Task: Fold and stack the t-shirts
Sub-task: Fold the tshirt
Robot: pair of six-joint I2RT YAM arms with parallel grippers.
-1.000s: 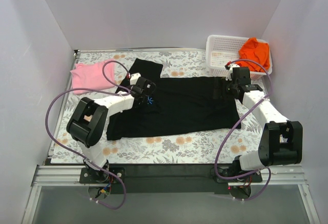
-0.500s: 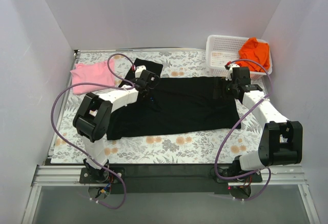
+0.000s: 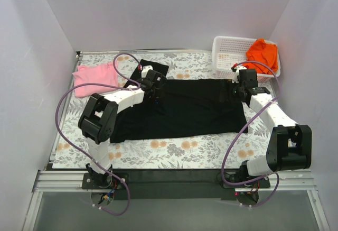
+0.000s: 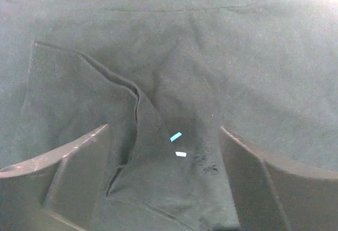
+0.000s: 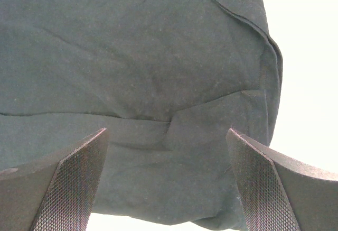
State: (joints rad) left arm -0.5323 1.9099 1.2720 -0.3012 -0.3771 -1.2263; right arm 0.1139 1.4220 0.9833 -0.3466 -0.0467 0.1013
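Note:
The large black t-shirt (image 3: 190, 109) lies spread across the middle of the table. My left gripper (image 3: 157, 91) hangs over its upper left part, near the collar. In the left wrist view the left gripper (image 4: 163, 178) is open, with a raised fold of black cloth and two blue flecks of the chest mark (image 4: 176, 136) between its fingers (image 4: 79, 167). My right gripper (image 3: 236, 91) is open over the shirt's right edge. Black cloth (image 5: 158, 83) lies between the right gripper's (image 5: 166, 183) pads. The pink t-shirt (image 3: 95, 79) lies at the back left. The orange t-shirt (image 3: 262, 53) hangs in the basket.
A white mesh basket (image 3: 228, 56) stands at the back right corner. A black sleeve (image 3: 153, 67) sticks out toward the back wall. Purple cables loop from both arms. The floral tablecloth (image 3: 185, 146) shows along the near edge.
My left gripper has moved toward the back right over the black t-shirt and opened, letting go of the cloth. The blue mark now barely shows from above. The right arm has not moved.

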